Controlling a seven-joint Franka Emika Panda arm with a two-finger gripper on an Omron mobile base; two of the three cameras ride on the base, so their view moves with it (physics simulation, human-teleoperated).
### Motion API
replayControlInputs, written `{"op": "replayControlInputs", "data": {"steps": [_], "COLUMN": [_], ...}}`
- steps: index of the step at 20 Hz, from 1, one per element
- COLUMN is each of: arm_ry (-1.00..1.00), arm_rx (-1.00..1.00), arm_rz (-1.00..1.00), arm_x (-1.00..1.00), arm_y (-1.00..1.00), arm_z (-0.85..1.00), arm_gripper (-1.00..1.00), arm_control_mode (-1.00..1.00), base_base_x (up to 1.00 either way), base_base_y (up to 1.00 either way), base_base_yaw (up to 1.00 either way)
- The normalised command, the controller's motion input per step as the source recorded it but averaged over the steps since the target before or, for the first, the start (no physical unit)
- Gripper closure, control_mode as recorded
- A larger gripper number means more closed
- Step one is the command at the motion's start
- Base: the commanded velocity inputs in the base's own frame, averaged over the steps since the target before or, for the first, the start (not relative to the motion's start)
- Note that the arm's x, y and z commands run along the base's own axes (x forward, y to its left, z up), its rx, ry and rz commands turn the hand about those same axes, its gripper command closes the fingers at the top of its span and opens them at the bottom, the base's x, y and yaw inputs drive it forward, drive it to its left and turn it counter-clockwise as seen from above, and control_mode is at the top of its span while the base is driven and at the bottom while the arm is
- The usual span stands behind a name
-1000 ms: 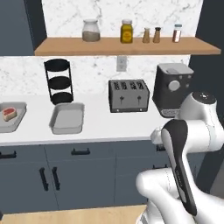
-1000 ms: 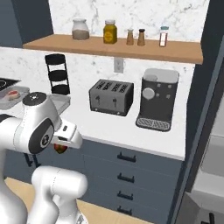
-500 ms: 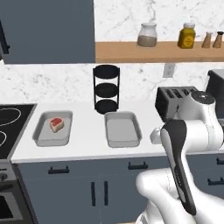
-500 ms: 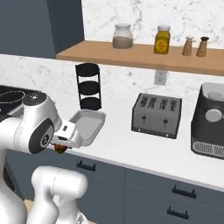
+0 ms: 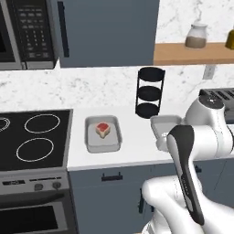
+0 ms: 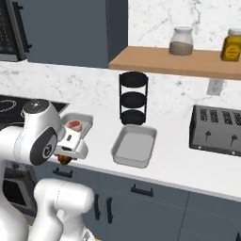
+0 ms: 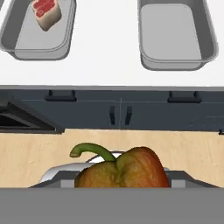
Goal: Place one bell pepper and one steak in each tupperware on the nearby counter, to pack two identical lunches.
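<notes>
My gripper (image 6: 66, 154) is shut on a red-orange bell pepper (image 7: 122, 171) with a green stem, held in front of the cabinets and below the counter's (image 7: 105, 72) front edge. The pepper (image 6: 64, 160) peeks out under the hand. On the white counter lie two grey tupperware trays. The left tupperware (image 7: 19, 43) holds one steak (image 7: 46, 12). The right tupperware (image 7: 175, 41) has nothing in it. From the base, the steak (image 5: 103, 129) lies in the tray (image 5: 93, 142) beside the stove, and the bare tray (image 6: 134, 147) sits before the black rack.
A black three-tier rack (image 6: 133, 98) stands behind the trays. A toaster (image 6: 217, 132) is at the right, a black stove top (image 5: 32, 139) at the left, a microwave (image 5: 25, 32) above it. A wooden shelf (image 6: 179, 62) carries jars. Dark cabinet doors (image 7: 118, 114) run under the counter.
The base has driven left along the counter, so the whole scene slid right: the stove and microwave came into view and the coffee machine left it. The pepper stays in the gripper.
</notes>
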Motion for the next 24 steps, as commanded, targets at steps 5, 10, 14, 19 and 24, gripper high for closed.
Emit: {"op": "replayControlInputs", "data": {"steps": [5,10,14,19,24], "arm_ry": [0.0,0.0,0.0,0.0,0.0], "arm_rx": [0.0,0.0,0.0,0.0,0.0], "arm_rz": [0.0,0.0,0.0,0.0,0.0], "arm_x": [0.0,0.0,0.0,0.0,0.0], "arm_y": [0.0,0.0,0.0,0.0,0.0], "arm_z": [0.0,0.0,0.0,0.0,0.0], "arm_gripper": [1.0,1.0,1.0,1.0,1.0], "arm_control_mode": [1.0,1.0,1.0,1.0,1.0], "base_base_x": [0.31,0.4,0.55,0.42,0.18], "base_base_y": [0.74,0.55,0.19,0.45,0.65], "base_base_yaw": [-0.29,-0.17,0.0,0.0,0.0]}}
